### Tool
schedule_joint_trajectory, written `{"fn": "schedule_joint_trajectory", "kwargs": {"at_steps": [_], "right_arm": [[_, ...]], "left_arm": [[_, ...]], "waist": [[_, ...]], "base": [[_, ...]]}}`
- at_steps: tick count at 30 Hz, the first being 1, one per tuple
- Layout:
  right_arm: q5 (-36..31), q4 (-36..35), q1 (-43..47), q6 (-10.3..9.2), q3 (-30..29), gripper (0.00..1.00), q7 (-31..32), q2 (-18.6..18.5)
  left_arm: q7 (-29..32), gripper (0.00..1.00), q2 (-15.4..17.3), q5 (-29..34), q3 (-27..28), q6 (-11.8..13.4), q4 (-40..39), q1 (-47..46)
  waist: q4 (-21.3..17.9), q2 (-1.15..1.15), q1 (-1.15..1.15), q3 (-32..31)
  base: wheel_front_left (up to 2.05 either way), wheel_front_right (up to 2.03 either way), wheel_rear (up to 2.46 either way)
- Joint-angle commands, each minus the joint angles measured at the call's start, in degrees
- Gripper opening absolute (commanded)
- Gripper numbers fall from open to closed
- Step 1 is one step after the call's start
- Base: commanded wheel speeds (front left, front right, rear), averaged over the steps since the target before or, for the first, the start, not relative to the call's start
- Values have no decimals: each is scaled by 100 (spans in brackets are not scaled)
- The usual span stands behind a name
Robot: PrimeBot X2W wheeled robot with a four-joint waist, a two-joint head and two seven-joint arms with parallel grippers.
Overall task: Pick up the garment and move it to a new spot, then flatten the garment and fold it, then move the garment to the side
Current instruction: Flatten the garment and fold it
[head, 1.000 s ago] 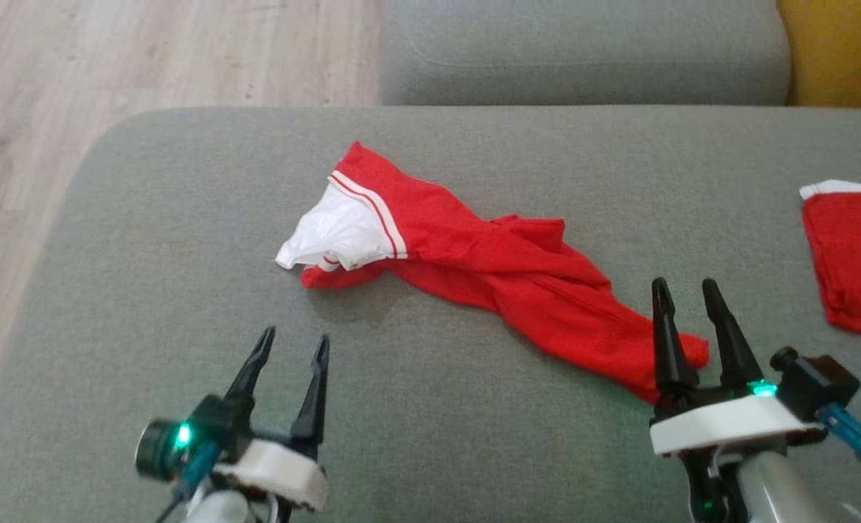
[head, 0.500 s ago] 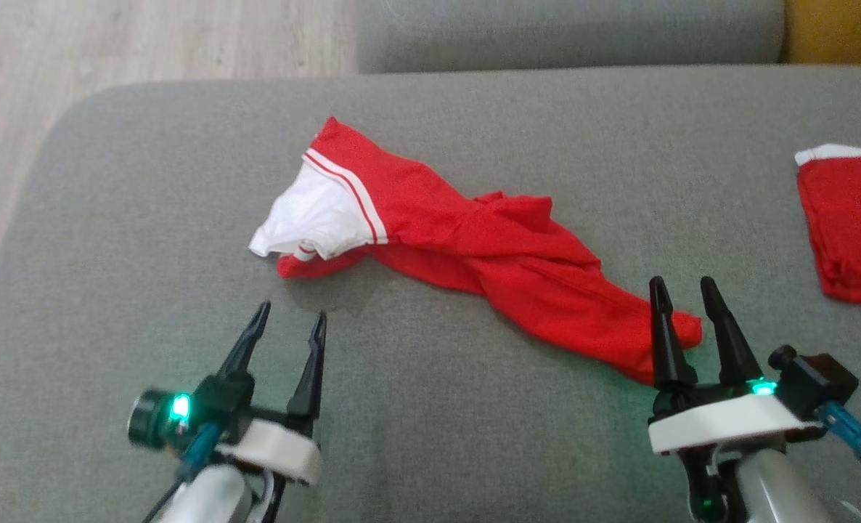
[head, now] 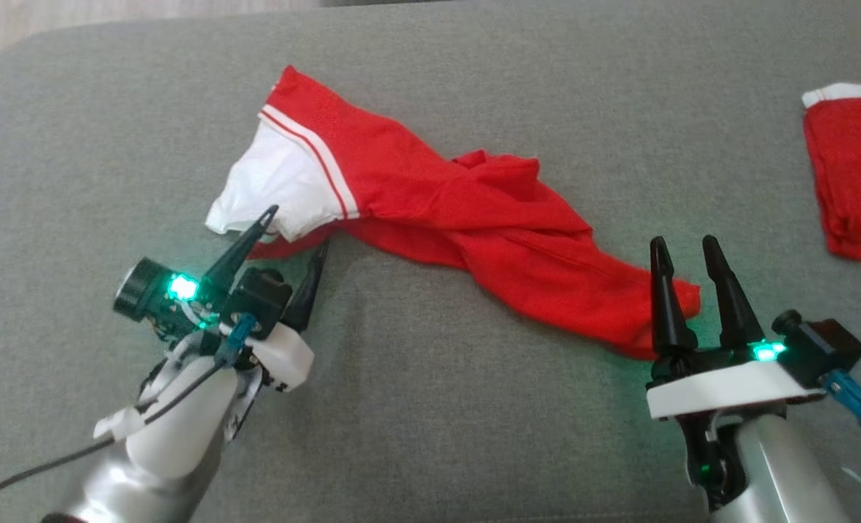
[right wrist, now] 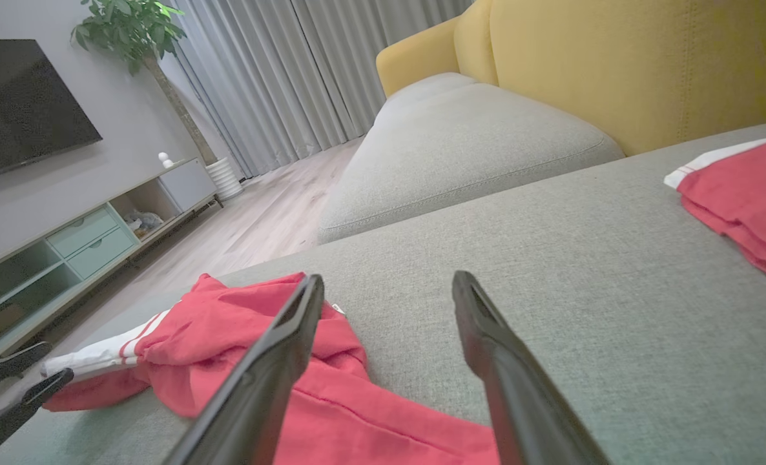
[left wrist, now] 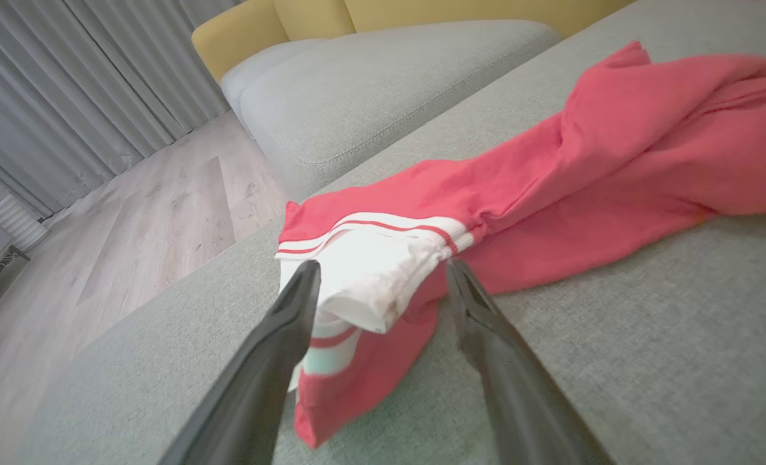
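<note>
A crumpled red garment [head: 467, 218] with a white striped band [head: 282, 178] lies slantwise across the grey sofa cushion [head: 438, 407]. My left gripper [head: 298, 229] is open, its fingers straddling the lower corner of the white band [left wrist: 363, 278] where it overlaps a red edge. The fabric lies loose between the fingers. My right gripper [head: 684, 241] is open just above the garment's lower right end [head: 641, 319], with its left finger [right wrist: 279, 349] over red cloth [right wrist: 247, 342] and bare cushion between the tips. My right gripper [right wrist: 388, 279] holds nothing.
A second red garment [head: 855, 174] with a white edge lies folded at the cushion's right side [right wrist: 745, 194]. Beyond are another grey cushion [right wrist: 460, 148], a yellow sofa back [right wrist: 615, 64], wooden floor [left wrist: 131, 226], curtains and a TV cabinet [right wrist: 66, 245].
The head camera has dipped, so the whole scene has slid up the picture. My left gripper has reached forward to the garment's white corner. The right gripper has stayed open near the red end.
</note>
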Motion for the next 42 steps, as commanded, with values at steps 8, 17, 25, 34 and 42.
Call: {"fn": "schedule_joint_trajectory", "kwargs": {"at_steps": [8, 17, 25, 34, 42], "right_arm": [[59, -152, -176, -5, 155, 100, -62, -17], [94, -114, -242, -5, 163, 100, -62, -17], [174, -53, -254, -5, 197, 100, -62, -17], [199, -49, -84, -5, 140, 100, -62, -17], [122, -8, 143, -5, 147, 100, -62, -17]], "left_arm": [[-4, 100, 181, 93, 91, 55, 232, -446], [-99, 0, 159, 40, 65, 75, 460, -582], [-284, 0, 162, -321, 313, 9, 309, -651], [-539, 0, -109, -1833, 1410, -198, -554, 36], [-606, 0, -350, -2444, 1835, -153, -1337, 1425]], "waist": [[-139, 0, -1, 64], [-174, 0, -1, 48], [-233, 0, -1, -120], [-117, 0, -1, -638], [157, 0, -1, -1036]], "base": [[0, 0, 0], [0, 0, 0], [0, 0, 0], [0, 0, 0], [0, 0, 0]]}}
